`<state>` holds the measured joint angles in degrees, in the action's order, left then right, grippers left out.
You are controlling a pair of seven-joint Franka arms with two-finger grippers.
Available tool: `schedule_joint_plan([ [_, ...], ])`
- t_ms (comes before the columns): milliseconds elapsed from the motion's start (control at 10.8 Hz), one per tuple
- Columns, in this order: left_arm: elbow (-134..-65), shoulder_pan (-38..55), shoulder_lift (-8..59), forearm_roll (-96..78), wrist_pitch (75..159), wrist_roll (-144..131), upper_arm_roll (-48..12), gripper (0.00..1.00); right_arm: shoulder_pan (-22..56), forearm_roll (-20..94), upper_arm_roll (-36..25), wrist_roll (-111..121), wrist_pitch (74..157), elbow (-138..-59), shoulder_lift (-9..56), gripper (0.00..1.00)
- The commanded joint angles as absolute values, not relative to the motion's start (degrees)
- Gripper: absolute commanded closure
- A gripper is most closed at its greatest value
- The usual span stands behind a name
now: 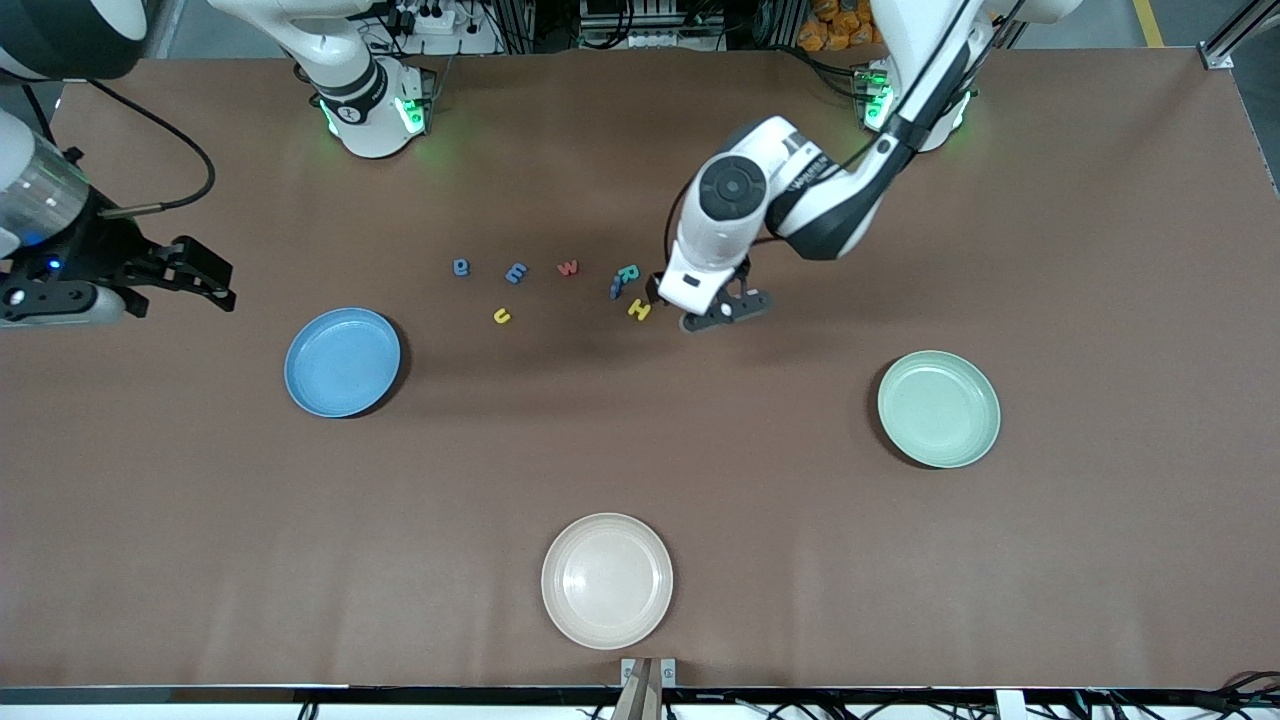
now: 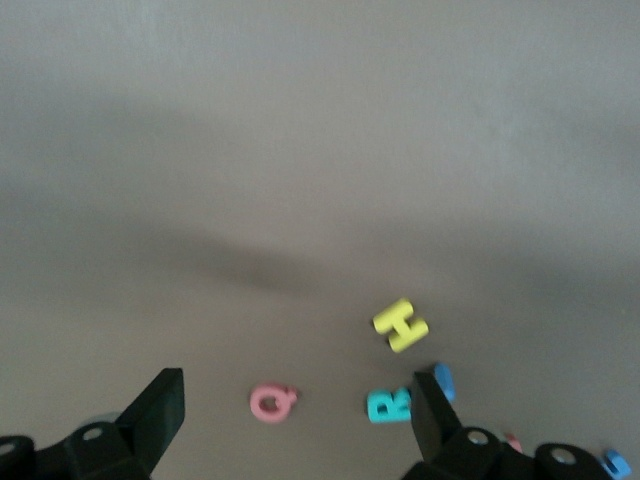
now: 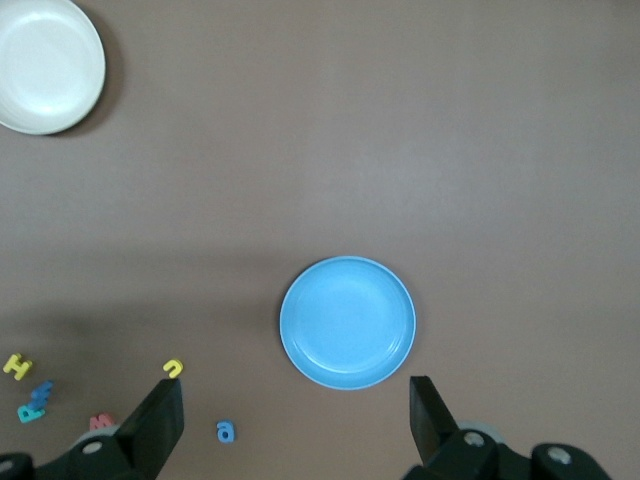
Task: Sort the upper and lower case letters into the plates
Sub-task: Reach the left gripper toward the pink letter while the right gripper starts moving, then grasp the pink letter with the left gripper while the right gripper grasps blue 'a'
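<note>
Crowding the open left tool: yellow H, teal R, pink Q

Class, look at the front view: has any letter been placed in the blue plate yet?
No, the blue plate is bare inside, and the letters lie on the table.

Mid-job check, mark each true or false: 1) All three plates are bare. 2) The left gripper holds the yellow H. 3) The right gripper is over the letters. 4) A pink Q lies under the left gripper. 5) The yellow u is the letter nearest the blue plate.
1) True: blue plate, green plate and cream plate hold nothing.
2) False: the left gripper is open; the yellow H lies on the table.
3) False: the right gripper waits at the table's end.
4) True: pink Q.
5) True: yellow u.
</note>
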<state>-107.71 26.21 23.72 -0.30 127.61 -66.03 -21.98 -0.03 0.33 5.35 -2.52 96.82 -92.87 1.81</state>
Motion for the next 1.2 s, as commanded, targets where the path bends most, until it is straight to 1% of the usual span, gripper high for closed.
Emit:
schedule_joint_plan([
  [0,-114.06,26.71,21.71,-0.79,135.48,-73.17,-23.11,0.0,0.69,1.06,5.45,-2.81,97.56,-95.45,0.7,0.0],
  [92,-116.52,27.68,21.71,-0.53,138.92,-74.6,-23.2,0.0,1.31,1.05,5.45,-2.81,97.91,-95.71,0.79,0.0],
  [277,-119.16,27.78,22.06,1.04,140.44,-74.53,-23.12,0.0,1.58,1.05,5.45,-2.81,99.48,-98.08,0.44,0.0],
  [370,-120.57,28.03,22.67,2.97,142.54,-74.79,-23.12,0.0,2.54,1.05,5.54,-2.9,100.62,-99.22,0.35,0.0],
  [555,-122.6,29.79,22.85,4.82,143.26,-77.67,-23.12,0.0,2.99,1.05,6.76,-3.6,106.05,-105.69,-0.7,0.0],
  [739,-122.69,30.76,24.77,11.65,145.45,-85.49,-23.11,0.0,2.99,1.14,8.42,-3.87,112.04,-112.73,-2.45,0.0],
  [1017,-123.48,31.64,27.85,14.49,149.83,-88.24,-23.03,0.0,3.25,1.05,12.03,-7.82,113.55,-118.02,-2.02,0.0],
  [1109,-123.49,31.81,28.91,15.28,150.98,-89.55,-22.94,0.0,4.38,1.14,12.56,-7.74,115.21,-120.65,-2.2,0.0],
])
